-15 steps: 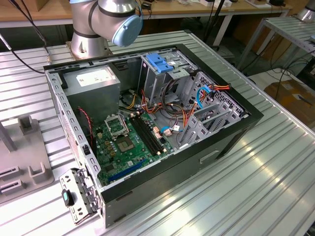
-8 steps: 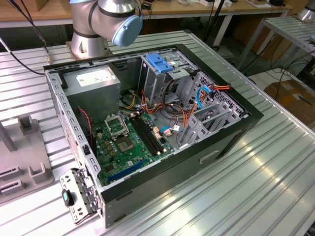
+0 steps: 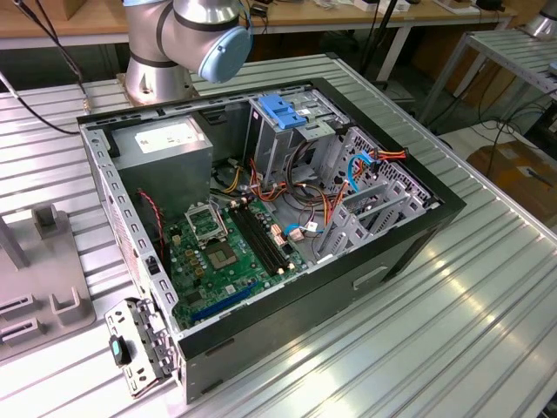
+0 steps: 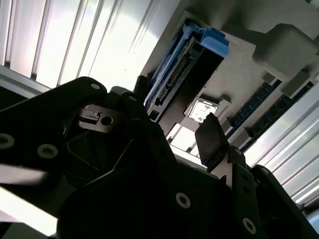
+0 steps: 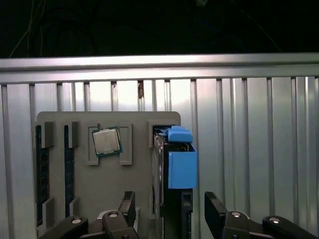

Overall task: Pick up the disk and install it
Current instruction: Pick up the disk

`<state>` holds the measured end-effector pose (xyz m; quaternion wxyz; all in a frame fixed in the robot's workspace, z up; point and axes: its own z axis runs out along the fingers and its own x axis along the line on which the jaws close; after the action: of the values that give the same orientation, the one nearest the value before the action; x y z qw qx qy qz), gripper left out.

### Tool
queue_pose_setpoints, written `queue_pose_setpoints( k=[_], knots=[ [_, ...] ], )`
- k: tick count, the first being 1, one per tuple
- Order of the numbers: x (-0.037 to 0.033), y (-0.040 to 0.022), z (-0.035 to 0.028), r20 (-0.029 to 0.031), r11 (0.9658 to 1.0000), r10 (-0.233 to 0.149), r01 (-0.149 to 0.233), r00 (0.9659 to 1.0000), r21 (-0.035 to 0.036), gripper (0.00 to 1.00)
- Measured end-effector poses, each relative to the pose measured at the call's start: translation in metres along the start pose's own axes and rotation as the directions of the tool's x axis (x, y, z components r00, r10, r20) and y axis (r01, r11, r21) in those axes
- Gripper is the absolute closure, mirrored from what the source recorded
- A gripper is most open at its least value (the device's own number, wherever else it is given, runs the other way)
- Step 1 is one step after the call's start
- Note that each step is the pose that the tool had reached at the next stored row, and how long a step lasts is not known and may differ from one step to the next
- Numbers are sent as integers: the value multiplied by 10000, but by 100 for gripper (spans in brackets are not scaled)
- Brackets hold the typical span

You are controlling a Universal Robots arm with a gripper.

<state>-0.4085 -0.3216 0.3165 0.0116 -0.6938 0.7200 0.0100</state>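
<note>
First wrist view has the disk (image 5: 164,174) standing on edge in a slot of a grey holder tray (image 5: 137,149), with its bright blue carrier rail (image 5: 182,162) poking up out of the slot. The tool (image 5: 171,211) is spread wide. One finger (image 5: 215,211) sits on each side of the disk with a gap showing on both sides, so it's gripping nothing. The second wrist view shows the same thing from a lower angle: the disk (image 4: 182,69) is upright in the tray and the tool (image 4: 174,119) is just short of it.

The tray also has a CPU chip (image 5: 106,141) lying flat in a square pocket next to the disk's slot, and memory sticks (image 5: 69,164) in the narrow slots further over. It all sits on a ribbed metal table (image 5: 249,149).

In the exterior view, the computer case (image 3: 418,231) lies open on the table (image 3: 452,340). Inside are a green motherboard (image 3: 222,257), a power supply (image 3: 165,144) and a drive cage (image 3: 270,144) with a blue bracket (image 3: 283,111) on top.
</note>
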Motion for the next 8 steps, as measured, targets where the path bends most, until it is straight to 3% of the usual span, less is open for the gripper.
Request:
queue_pose_setpoints(
  k=[3,8],
  knots=[
    [-2,0,60,0,10000,-21,21,10000,0,34],
    [-33,5,99,2,10000,-22,22,10000,1,34]
  ],
)
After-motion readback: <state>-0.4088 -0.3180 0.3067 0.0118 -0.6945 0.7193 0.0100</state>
